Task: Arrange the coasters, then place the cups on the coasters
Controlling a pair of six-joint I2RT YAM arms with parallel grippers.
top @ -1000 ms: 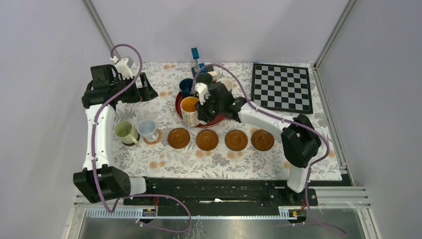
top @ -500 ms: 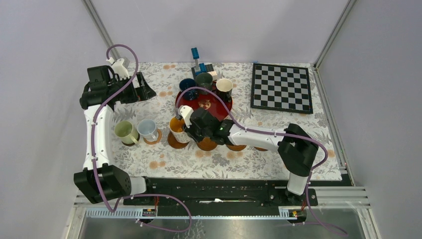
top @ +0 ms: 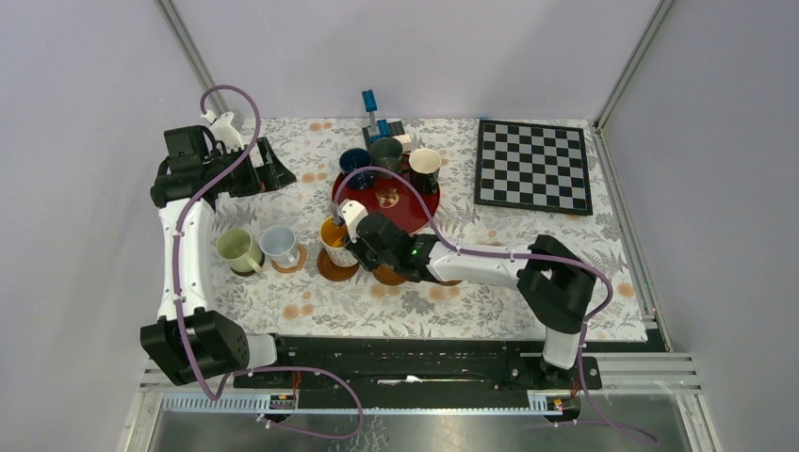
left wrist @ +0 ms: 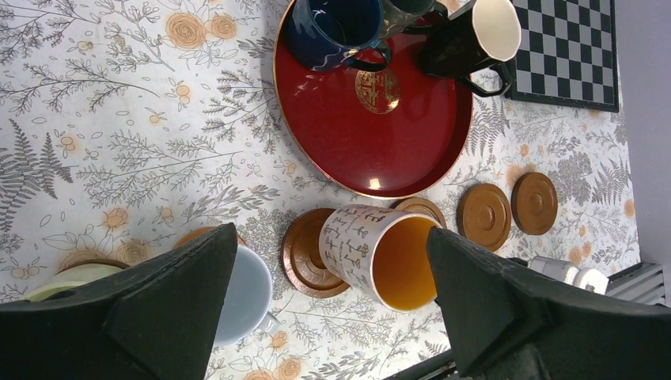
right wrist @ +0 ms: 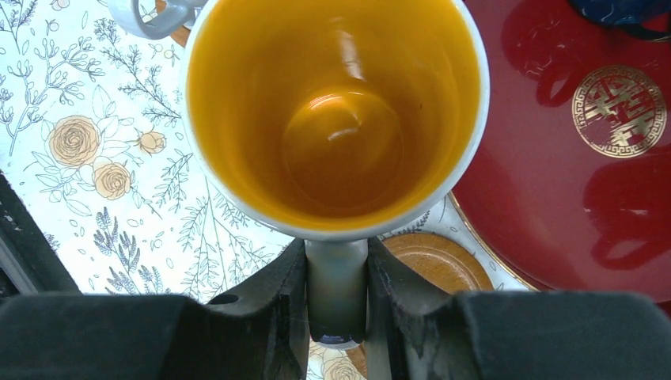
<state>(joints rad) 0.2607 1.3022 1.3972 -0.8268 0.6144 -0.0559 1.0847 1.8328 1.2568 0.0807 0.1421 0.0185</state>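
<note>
Moved since one second ago: the right gripper (right wrist: 336,294) was carried from the red tray (top: 407,212) down and left to the coaster row, taking the patterned cup (top: 334,239) with it. In the last half second only a small leftward shift is noted.

Right gripper: jaws nearly closed, clamped on the cup's handle, as seen in the right wrist view. The cup is held upright, orange inside showing.

Cup position: over the third coaster (top: 331,267) from the left, slightly toward its far side. Whether the base already rests on the disc cannot be told.

Left gripper (top: 267,168): fully spread, holding nothing, parked at the far left, well apart from the cups.

State of task, judged: the pale green cup (top: 236,250) and light blue cup (top: 280,245) stand at the left, each with a coaster edge showing beneath. Three cups (top: 385,151) are left at the tray's far edge. Three bare coasters (left wrist: 484,215) are seen right of the held cup. Next is probably lowering, centring and release.
</note>
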